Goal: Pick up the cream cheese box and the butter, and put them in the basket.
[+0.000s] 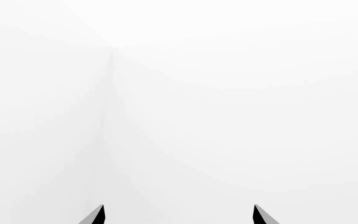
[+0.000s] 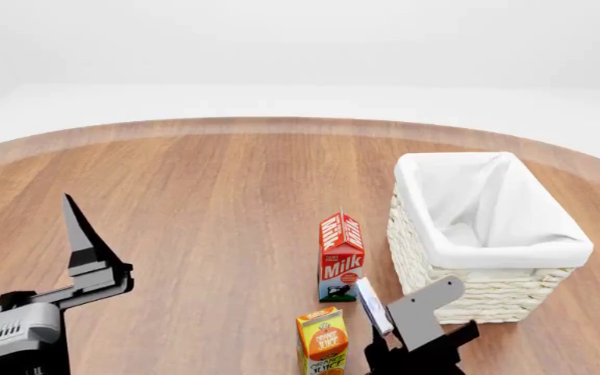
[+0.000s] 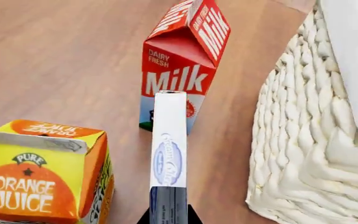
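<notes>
Wood-grain counter point(image 2: 206, 203) runs under both arms, with plain white walls behind it. On the right, the right tool point(image 2: 383, 312) is clenched on the cream cheese box point(image 3: 168, 154) — the flat white-and-blue carton stands on edge between its fingers and sticks out ahead of them, held above the counter. Just beyond the box's far end stands the milk carton point(image 3: 182, 70), upright and red. Close beside the right tool, on its left, sits the orange juice carton point(image 3: 42, 182), also upright. On the tool's other side, very near, rises the woven wall of the basket point(image 2: 456, 301); its white cloth liner looks bare inside, as far as the head view shows. The butter is not visible in any view.

The left tool point(image 2: 81, 258) is released — its dark fingertips point(image 1: 96, 215) stand well apart with nothing between them, and its wrist view faces only blank white wall. It hangs over bare wood, well apart from the cartons and the basket
</notes>
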Motion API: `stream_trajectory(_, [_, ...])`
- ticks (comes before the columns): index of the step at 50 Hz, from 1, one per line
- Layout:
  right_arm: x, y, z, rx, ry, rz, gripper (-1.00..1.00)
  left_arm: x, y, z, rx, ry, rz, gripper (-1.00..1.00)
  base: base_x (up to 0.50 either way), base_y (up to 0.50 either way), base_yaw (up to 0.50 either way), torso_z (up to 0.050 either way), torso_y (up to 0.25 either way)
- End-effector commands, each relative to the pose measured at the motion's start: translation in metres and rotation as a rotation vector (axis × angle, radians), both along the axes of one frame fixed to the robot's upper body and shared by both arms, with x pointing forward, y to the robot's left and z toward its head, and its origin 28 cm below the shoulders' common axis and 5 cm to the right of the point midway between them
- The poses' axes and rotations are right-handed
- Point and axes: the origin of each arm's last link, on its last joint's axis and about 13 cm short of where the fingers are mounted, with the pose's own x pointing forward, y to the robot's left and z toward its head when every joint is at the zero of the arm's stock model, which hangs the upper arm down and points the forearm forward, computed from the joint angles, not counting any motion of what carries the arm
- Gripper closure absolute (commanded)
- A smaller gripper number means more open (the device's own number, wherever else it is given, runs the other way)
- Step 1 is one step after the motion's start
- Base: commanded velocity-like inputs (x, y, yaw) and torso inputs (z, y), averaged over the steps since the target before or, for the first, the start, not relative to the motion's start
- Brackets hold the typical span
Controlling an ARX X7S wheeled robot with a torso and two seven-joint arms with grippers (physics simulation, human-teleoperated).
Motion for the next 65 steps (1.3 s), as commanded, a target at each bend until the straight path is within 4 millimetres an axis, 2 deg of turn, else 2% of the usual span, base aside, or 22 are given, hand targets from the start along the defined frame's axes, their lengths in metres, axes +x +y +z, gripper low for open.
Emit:
stream_trajectory(1, [-0.022, -0.002, 0.048, -0.001, -0.176, 0.014, 1.0, -0.001, 0.001, 0.001, -0.002, -0.004, 0.002, -1.0, 0.0, 0.0, 0.0, 0.0, 0.0])
stream_trajectory(8, [-0.03, -0.005, 0.064, -0.013, -0.216, 0.011, 1.0, -0.001, 0.002, 0.002, -0.006, -0.006, 0.005, -1.0, 0.0, 0.0, 0.0, 0.0, 0.001])
stream_trajectory(16, [-0.032, -0.012, 0.096, -0.015, -0.325, -0.039, 1.0, -0.002, 0.003, 0.004, -0.009, -0.012, 0.01, -1.0, 0.0, 0.0, 0.0, 0.0, 0.0])
stream_trajectory(32, [-0.038, -0.028, 0.145, -0.044, -0.497, -0.12, 1.0, -0.003, 0.003, 0.005, -0.007, -0.016, 0.012, -1.0, 0.0, 0.0, 0.0, 0.0, 0.001])
stream_trajectory(54, [-0.047, -0.052, 0.188, -0.092, -0.653, -0.25, 1.0, -0.003, 0.002, 0.007, -0.005, -0.019, 0.01, -1.0, 0.0, 0.0, 0.0, 0.0, 0.0])
stream_trajectory(60, [-0.045, -0.053, 0.194, -0.086, -0.66, -0.251, 1.0, -0.003, 0.002, 0.006, -0.005, -0.017, 0.008, -1.0, 0.0, 0.0, 0.0, 0.0, 0.0])
stream_trajectory(65, [-0.037, -0.052, 0.203, -0.105, -0.676, -0.244, 1.0, -0.002, 0.002, 0.006, -0.005, -0.014, 0.007, -1.0, 0.0, 0.0, 0.0, 0.0, 0.0])
